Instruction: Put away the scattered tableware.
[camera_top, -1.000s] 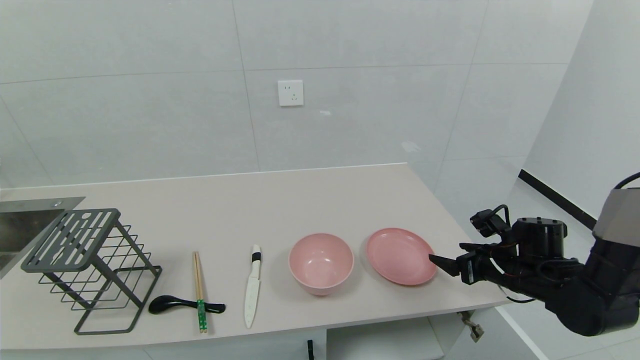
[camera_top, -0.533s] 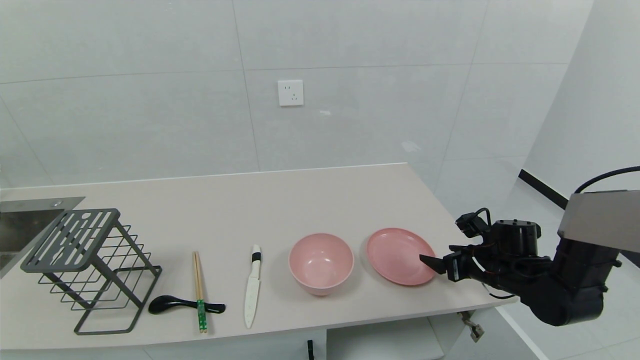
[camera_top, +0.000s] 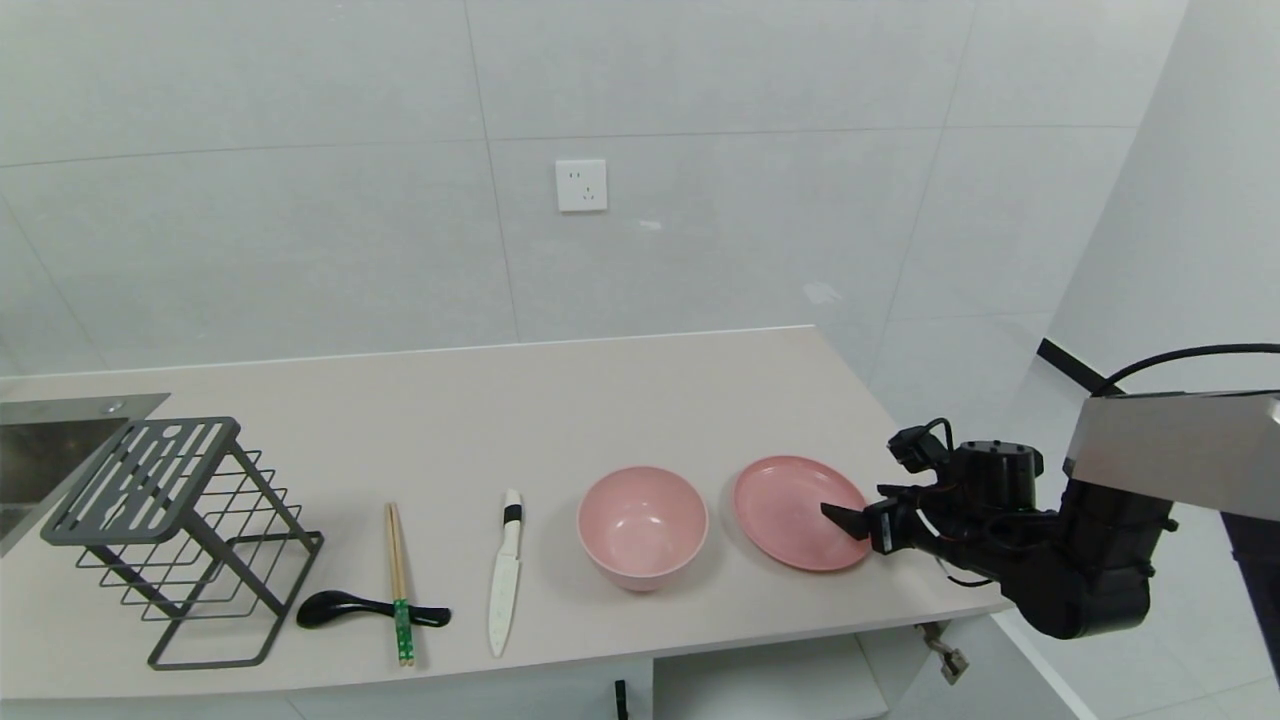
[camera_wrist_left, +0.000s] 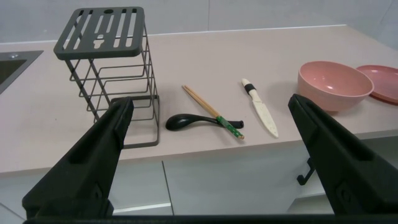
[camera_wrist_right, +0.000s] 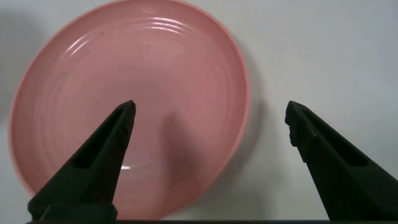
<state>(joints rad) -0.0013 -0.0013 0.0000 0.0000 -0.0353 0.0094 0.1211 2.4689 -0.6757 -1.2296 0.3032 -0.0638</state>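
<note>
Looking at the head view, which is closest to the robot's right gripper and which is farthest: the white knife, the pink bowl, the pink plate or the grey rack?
Starting from the right gripper:
1. Pink plate, right at the gripper, at the counter's right end.
2. Pink bowl, just left of the plate.
3. White knife, near the middle, left of the bowl.
4. Grey rack, far over on the left.

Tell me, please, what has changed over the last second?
The right gripper advanced leftward toward the pink plate; its open fingers now straddle the plate's right rim, holding nothing. The plate, bowl, knife, chopsticks, spoon and rack stayed put.
</note>
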